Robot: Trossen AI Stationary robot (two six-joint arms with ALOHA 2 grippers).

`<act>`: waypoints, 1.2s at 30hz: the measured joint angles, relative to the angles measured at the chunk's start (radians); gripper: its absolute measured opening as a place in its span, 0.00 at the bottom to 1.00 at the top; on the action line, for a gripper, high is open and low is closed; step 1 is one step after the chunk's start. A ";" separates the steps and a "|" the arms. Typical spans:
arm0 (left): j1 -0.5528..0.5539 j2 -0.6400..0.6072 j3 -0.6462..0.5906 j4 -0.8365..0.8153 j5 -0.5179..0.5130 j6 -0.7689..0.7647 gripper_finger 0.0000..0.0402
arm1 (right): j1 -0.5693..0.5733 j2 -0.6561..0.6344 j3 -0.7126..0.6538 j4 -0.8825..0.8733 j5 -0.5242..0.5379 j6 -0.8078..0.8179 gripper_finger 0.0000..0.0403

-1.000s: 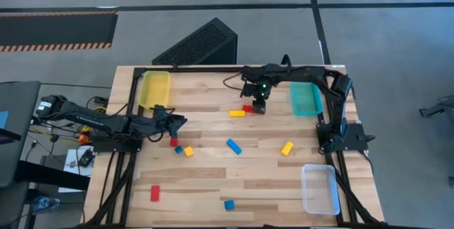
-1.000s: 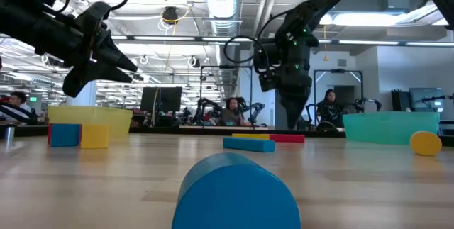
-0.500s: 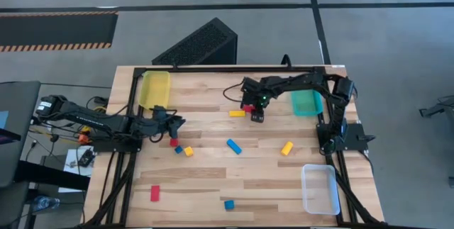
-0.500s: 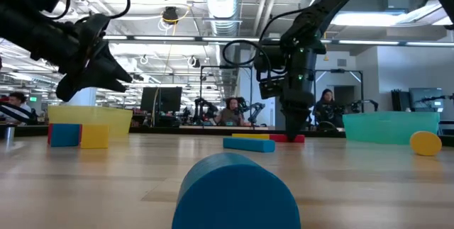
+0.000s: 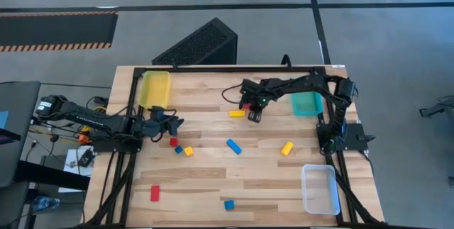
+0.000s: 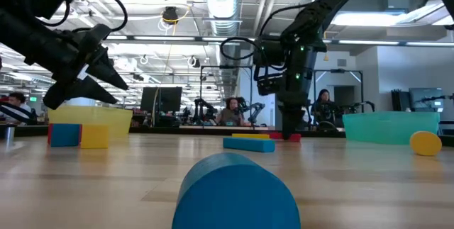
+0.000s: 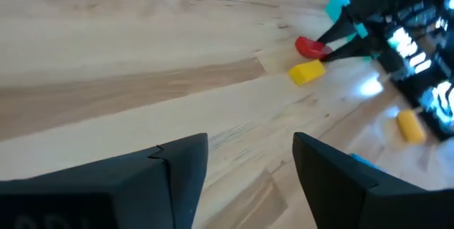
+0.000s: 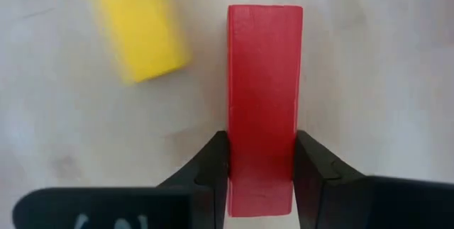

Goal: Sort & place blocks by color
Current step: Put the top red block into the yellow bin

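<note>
A red bar block (image 8: 262, 80) lies on the wooden table at the far middle, beside a yellow bar (image 8: 142, 30); both also show in the high view, red (image 5: 245, 106) and yellow (image 5: 237, 113). My right gripper (image 8: 261, 147) is down at the table, shut on the red bar, as the low view (image 6: 287, 126) also shows. My left gripper (image 5: 170, 123) is open and empty above the table's left side, over a small red (image 5: 174, 142), blue (image 5: 179, 149) and yellow (image 5: 189, 151) block. My right gripper pinches the red bar's two long sides (image 8: 234, 162) between its two fingers (image 8: 209, 165), near one end of the bar. The fingers come from above, pointing down, and lie across the bar. The bar lies flat on the table.
A yellow tray (image 5: 155, 88) stands at the far left, a teal tray (image 5: 306, 102) at the far right, a clear tray (image 5: 320, 188) at the near right. A blue bar (image 5: 233, 146), a yellow cylinder (image 5: 286, 148), a red block (image 5: 154, 193) and a blue block (image 5: 229, 205) lie scattered.
My right gripper has come down to the table at the red bar, going a little toward the table's left and near edges. My left gripper has sunk a little and tipped its fingers further down, drifting slightly toward the left edge.
</note>
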 joint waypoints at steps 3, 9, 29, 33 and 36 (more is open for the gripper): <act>0.000 0.000 0.000 0.000 -0.010 -0.059 0.52 | 0.016 -0.082 0.006 0.037 0.082 0.017 0.27; 0.002 0.000 0.000 0.006 -0.108 -0.061 0.52 | 0.059 -0.190 0.005 0.181 0.203 0.089 0.32; 0.150 0.193 0.069 0.544 0.091 0.340 0.65 | 0.250 -0.109 0.027 0.520 0.252 0.168 0.33; 0.152 0.296 0.147 0.575 0.130 0.557 0.69 | 0.265 -0.051 0.062 0.518 0.249 0.103 0.33; 0.184 0.359 0.195 0.568 0.134 0.532 0.69 | 0.281 -0.008 0.100 0.523 0.252 -0.005 0.33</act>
